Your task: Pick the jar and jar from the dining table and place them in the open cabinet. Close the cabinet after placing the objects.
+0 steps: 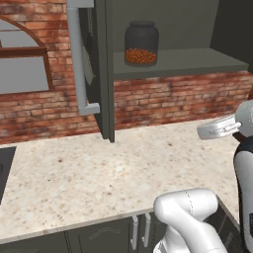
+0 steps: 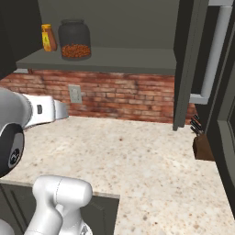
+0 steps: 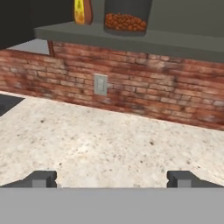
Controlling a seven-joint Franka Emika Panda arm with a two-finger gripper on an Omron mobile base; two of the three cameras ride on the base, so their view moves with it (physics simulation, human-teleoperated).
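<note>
A glass jar (image 1: 141, 43) (image 2: 75, 39) (image 3: 126, 17) with orange-red granular contents stands upright on the lower shelf (image 1: 183, 63) (image 2: 114, 59) of the open dark grey cabinet. The cabinet door (image 1: 101, 74) (image 2: 186, 64) stands swung out, its long silver handle (image 1: 79, 59) (image 2: 213, 55) facing me. My gripper (image 3: 113, 179) is open with nothing between its fingertips (image 3: 43, 178). It hovers over the beige speckled counter (image 1: 84, 178) (image 2: 147, 165) (image 3: 87, 140), below and in front of the shelf, well apart from the jar. The dining table is out of view.
A yellow bottle (image 2: 47, 37) (image 3: 82, 11) stands on the shelf beside the jar. The brick wall (image 3: 144, 92) carries a power outlet (image 2: 75, 94) (image 3: 100, 84). A knife block (image 2: 202, 144) sits at the counter's right. A window (image 1: 22, 64) is on the left.
</note>
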